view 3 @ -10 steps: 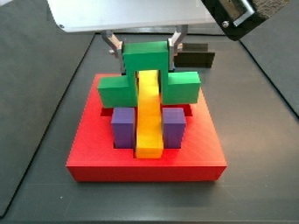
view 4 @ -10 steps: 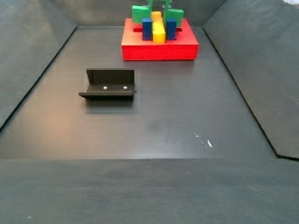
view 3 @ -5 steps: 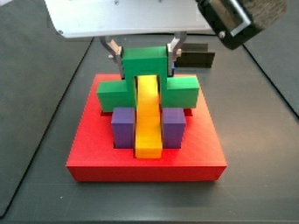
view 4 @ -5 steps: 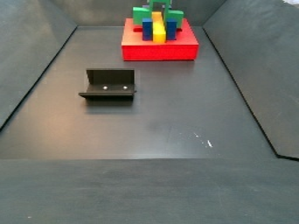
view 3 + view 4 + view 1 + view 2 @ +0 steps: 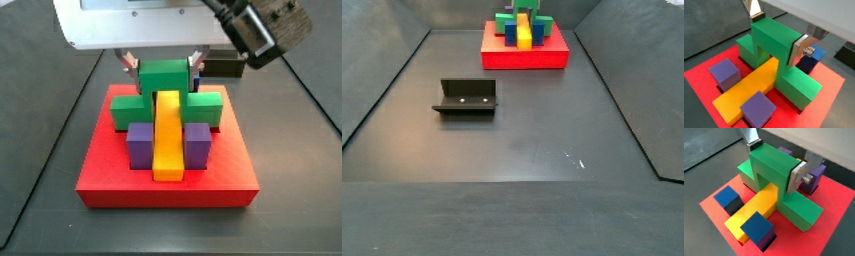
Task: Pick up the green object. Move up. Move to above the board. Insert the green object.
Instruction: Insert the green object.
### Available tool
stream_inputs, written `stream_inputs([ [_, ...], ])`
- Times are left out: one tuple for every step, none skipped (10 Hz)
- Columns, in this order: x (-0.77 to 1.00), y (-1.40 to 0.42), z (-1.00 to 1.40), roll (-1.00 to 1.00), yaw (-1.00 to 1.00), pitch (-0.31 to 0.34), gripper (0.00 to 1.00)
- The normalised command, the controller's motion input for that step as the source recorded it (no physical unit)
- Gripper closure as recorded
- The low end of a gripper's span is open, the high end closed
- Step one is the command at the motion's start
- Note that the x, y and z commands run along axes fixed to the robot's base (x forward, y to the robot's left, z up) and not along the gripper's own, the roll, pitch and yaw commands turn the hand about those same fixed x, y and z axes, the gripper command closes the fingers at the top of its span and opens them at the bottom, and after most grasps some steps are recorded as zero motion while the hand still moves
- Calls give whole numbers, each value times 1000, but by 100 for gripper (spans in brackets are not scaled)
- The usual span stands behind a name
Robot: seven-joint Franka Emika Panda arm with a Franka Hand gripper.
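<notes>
We see the bright green arch-like piece (image 5: 166, 92) lower than it was a second ago: its two side cubes now sit down on the large flat red rectangular board (image 5: 107, 176), and its raised middle cube straddles the middle of the long yellow bar (image 5: 168, 134). The gripper (image 5: 164, 63) has come down with it, directly above the board's middle. In both wrist views its jaws are closed on the raised middle cube, one flat silver finger (image 5: 801, 50) pressed to each side face (image 5: 798, 177).

Counted on the board: one green piece (image 5: 777, 55), one yellow bar (image 5: 748, 95), two purple blocks (image 5: 725, 72) flanking the bar's near end in a wrist view, and two blue blocks (image 5: 729, 198) flanking the opposite end in a wrist view. In a side view the two purple blocks (image 5: 139, 142) stand just beside the bar, one on each side.

On the dark counter (image 5: 516, 150), well apart from the board (image 5: 523, 57), stands one dark L-shaped fixture (image 5: 466, 97), unchanged in place.
</notes>
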Motion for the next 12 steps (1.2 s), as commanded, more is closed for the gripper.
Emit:
stream_inputs([
  [186,-63,-123,-24,0,0,100],
  [154,-20,-111,-11,0,0,100],
  [163,-106,-26,0,9,20,100],
  [149,-29,-51,0,0,13,100],
  [91,0,-111,0,0,0,100],
  [0,0,-209,11,-9,0,100],
  [-131,49,-211,6,-34,0,100],
  [-260,86,-137,0,-60,0,100],
  [-60,0,-129,0,-23,0,100],
  [0,0,-140,0,-14,0,100],
  [0,0,-140,0,-3,0,100],
  [89,-60,-220,50,0,0,100],
])
